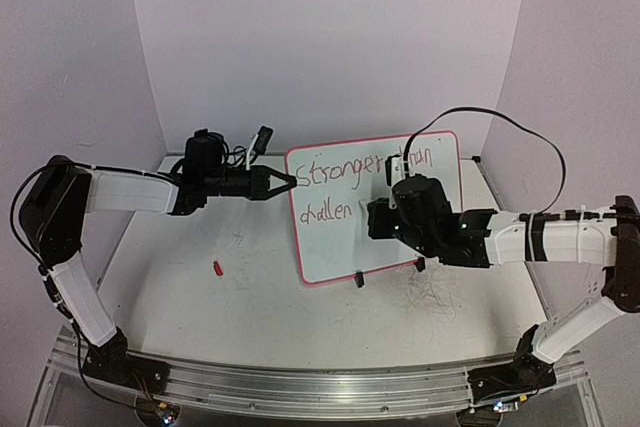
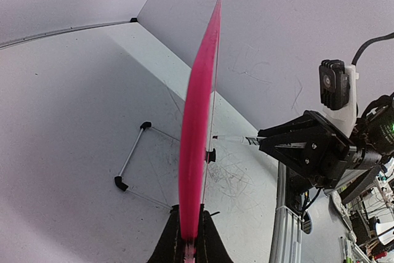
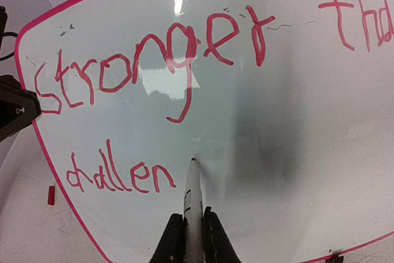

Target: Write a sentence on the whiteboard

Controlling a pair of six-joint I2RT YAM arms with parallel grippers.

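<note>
The whiteboard, white with a pink rim, stands tilted up on the table. My left gripper is shut on the board's left edge, which the left wrist view shows as a pink strip. The sentence in red reads "Stronger than" on the top line and "challen" below; in the top view my right arm hides part of it. My right gripper is shut on a white marker. Its tip sits at the board just right of "challen".
A small red marker cap lies on the scuffed tabletop left of the board. Two black clip feet hold the board's lower rim. A wire stand lies behind the board. Grey walls close in on three sides.
</note>
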